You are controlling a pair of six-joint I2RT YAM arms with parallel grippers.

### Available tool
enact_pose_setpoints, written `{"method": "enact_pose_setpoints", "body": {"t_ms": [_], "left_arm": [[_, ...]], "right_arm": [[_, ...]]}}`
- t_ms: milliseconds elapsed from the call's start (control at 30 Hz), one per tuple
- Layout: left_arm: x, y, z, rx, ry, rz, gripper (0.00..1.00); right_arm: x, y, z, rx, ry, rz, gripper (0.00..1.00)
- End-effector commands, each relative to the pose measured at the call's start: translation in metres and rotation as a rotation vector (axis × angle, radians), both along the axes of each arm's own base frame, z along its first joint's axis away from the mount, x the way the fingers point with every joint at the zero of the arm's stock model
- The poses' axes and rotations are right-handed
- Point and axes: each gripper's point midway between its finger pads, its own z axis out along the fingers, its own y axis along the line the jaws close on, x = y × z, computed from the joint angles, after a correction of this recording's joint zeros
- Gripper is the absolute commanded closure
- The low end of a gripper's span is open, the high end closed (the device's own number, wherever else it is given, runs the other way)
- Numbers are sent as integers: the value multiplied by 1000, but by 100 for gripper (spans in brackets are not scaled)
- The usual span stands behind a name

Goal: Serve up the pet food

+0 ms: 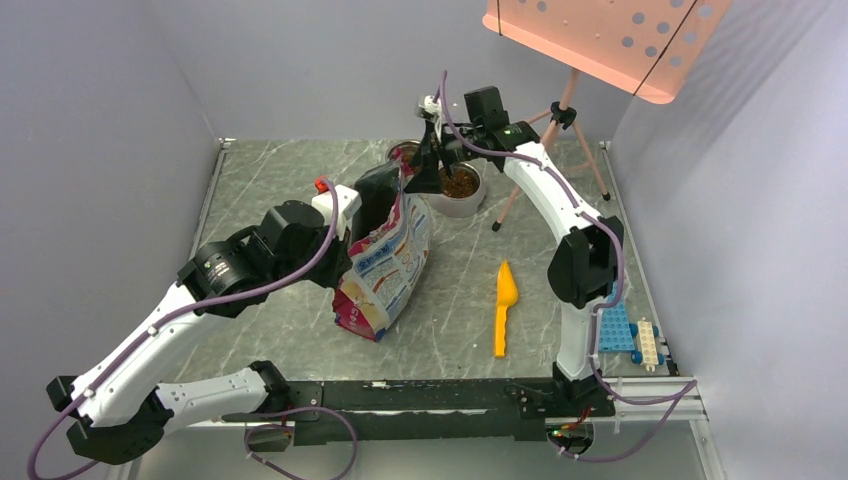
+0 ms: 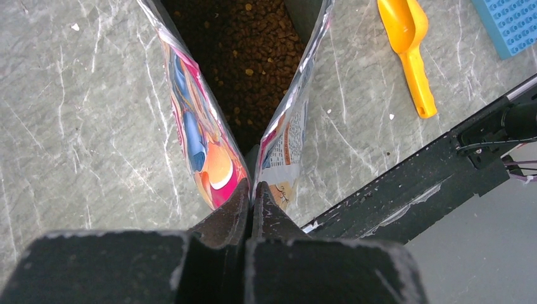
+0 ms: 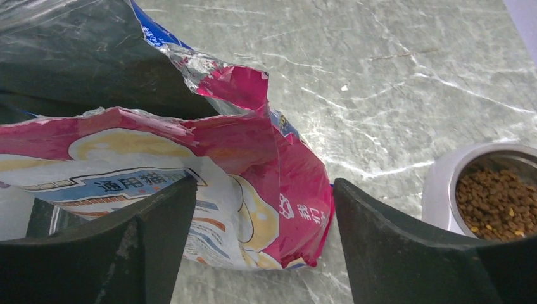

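Observation:
The pink, red and blue printed bag (image 1: 390,265) stands open in the middle of the table. My left gripper (image 2: 252,193) is shut on the bag's top edge and holds it up. Dark-brown pet food (image 2: 253,50) shows inside the bag. More pet food (image 3: 497,202) fills a white bowl (image 1: 462,187) behind the bag, on its right. My right gripper (image 3: 265,187) is open, with the bag's crumpled upper corner (image 3: 291,183) between its jaws; the jaws stand apart from it. In the top view the right gripper (image 1: 430,165) hovers between the bag and the bowl.
A yellow scoop (image 1: 505,300) lies on the table right of the bag and also shows in the left wrist view (image 2: 411,50). A second bowl (image 1: 403,152) sits behind the bag. A blue brick plate (image 1: 617,328) and a white block (image 1: 648,345) lie at the right edge. A pink stand (image 1: 560,130) rises at the back right.

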Motion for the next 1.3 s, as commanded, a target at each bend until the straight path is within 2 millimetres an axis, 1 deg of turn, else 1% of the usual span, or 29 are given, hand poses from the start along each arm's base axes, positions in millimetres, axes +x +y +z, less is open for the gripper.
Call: {"method": "enact_pose_setpoints", "body": {"t_ms": [0, 33, 100, 133, 167, 200, 233, 300, 333, 367, 433, 500, 533, 600, 700, 733, 800, 833, 867, 900, 933, 967, 1000, 1067, 1100, 1200, 1267], "left_arm": [[-15, 25, -6, 69, 10, -1, 100], [-15, 26, -8, 73, 7, -1, 100], [-12, 31, -11, 82, -12, 28, 100], [-10, 36, -11, 88, -19, 62, 100], [-8, 40, -11, 91, -26, 93, 100], [-6, 44, -9, 93, -35, 117, 100], [-5, 46, -7, 92, -42, 137, 100], [-1, 52, -1, 82, -63, 185, 100], [1, 55, 2, 72, -73, 215, 100], [3, 57, 4, 65, -84, 237, 100], [8, 58, 9, 54, -110, 253, 100], [13, 58, 17, 55, -133, 253, 100], [15, 61, 20, 68, -142, 264, 100], [20, 64, 22, 101, -152, 257, 100], [25, 66, 22, 127, -151, 259, 100], [26, 63, 21, 130, -151, 239, 100], [28, 55, 21, 131, -157, 186, 100], [28, 52, 21, 133, -159, 164, 100], [28, 50, 23, 132, -164, 141, 100], [27, 49, 24, 129, -172, 122, 100], [25, 48, 25, 123, -179, 106, 100], [22, 47, 26, 114, -182, 94, 100], [19, 47, 26, 104, -184, 82, 100], [13, 46, 26, 76, -194, 52, 100], [11, 45, 23, 66, -197, 39, 100], [7, 37, 22, 37, -220, -20, 100], [8, 38, 23, 57, -229, -35, 100]], "right_arm": [[-2, 11, 18, 93, -98, 94, 21], [-3, 12, 20, 107, -104, 91, 28], [-3, 11, 21, 132, -108, 61, 49], [-2, 9, 30, 158, -135, 30, 66], [-2, 6, 33, 176, -118, 4, 80], [-6, 2, 36, 195, -101, -7, 92], [-11, 0, 40, 208, -88, -23, 100], [-14, -8, 46, 212, -87, -104, 100], [-19, -14, 41, 202, -82, -146, 100], [-20, -22, 43, 197, -101, -211, 100], [-23, -40, 48, 206, -125, -349, 100], [-26, -63, 54, 195, -144, -507, 100], [-30, -75, 56, 187, -144, -573, 100], [-42, -97, 53, 145, -140, -674, 100], [-67, -120, 47, 96, -152, -726, 100], [-77, -122, 43, 83, -161, -707, 100], [-98, -118, 34, 49, -171, -620, 100], [-109, -113, 31, 26, -187, -565, 100], [-120, -107, 27, -2, -206, -502, 89], [-130, -103, 23, -32, -215, -450, 72], [-134, -101, 21, -53, -233, -424, 55], [-134, -101, 21, -64, -240, -422, 37], [-132, -101, 21, -72, -246, -422, 27], [-126, -99, 27, -60, -265, -428, 12], [-123, -96, 31, -45, -272, -413, 9], [-117, -80, 39, -18, -258, -331, 7], [-111, -74, 45, 13, -216, -289, 6]]}}
